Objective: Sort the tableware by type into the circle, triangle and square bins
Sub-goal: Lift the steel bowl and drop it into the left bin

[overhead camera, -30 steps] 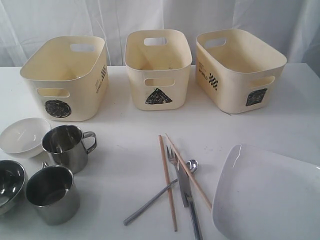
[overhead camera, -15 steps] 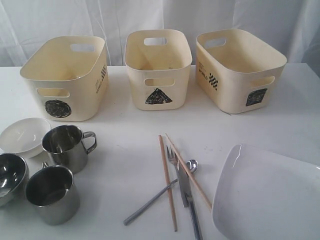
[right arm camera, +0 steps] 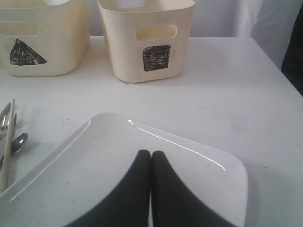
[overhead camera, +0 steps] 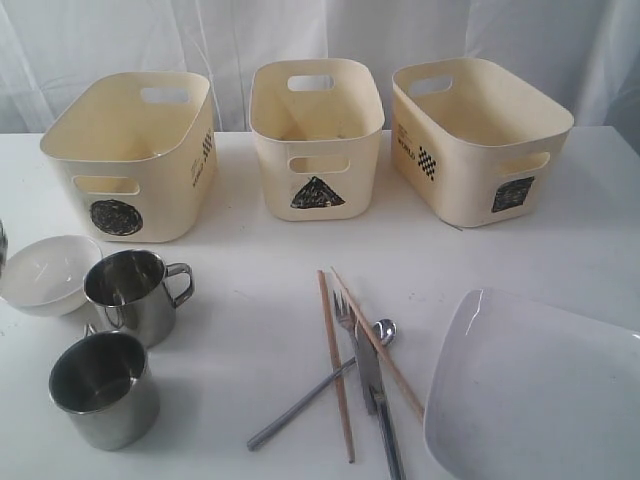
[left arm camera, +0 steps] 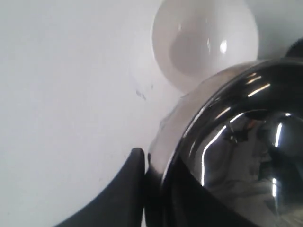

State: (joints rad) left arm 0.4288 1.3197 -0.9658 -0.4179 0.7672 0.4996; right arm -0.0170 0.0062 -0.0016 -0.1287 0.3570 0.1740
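Clamping steel bowl (left arm camera: 236, 156) by its rim with left gripper (left arm camera: 150, 175): one black finger against outer wall, other finger hidden behind rim. Bowl almost wholly outside exterior view, past table's (overhead camera: 250, 260) 9 o'clock edge. Closest neighbour: small white bowl (overhead camera: 45, 272), upright, just beside steel bowl, contact not discernible. At white bowl's 3 o'clock, steel mug (overhead camera: 130, 295), nearly touching it; at that mug's 6 o'clock, second steel mug (overhead camera: 105, 388). At white bowl's 12 o'clock, circle bin (overhead camera: 135, 160); triangle bin (overhead camera: 317, 135) and square bin (overhead camera: 480, 140) in a row toward 3 o'clock. Right gripper (right arm camera: 150, 153) closed, fingers pressed flat together, over large white square plate (right arm camera: 199, 165) at table's 5 o'clock; contact with plate not discernible. At plate's 9 o'clock, chopsticks (overhead camera: 328, 320), fork (overhead camera: 344, 308), knife (overhead camera: 370, 385), spoon (overhead camera: 300, 403) crossed in one heap.
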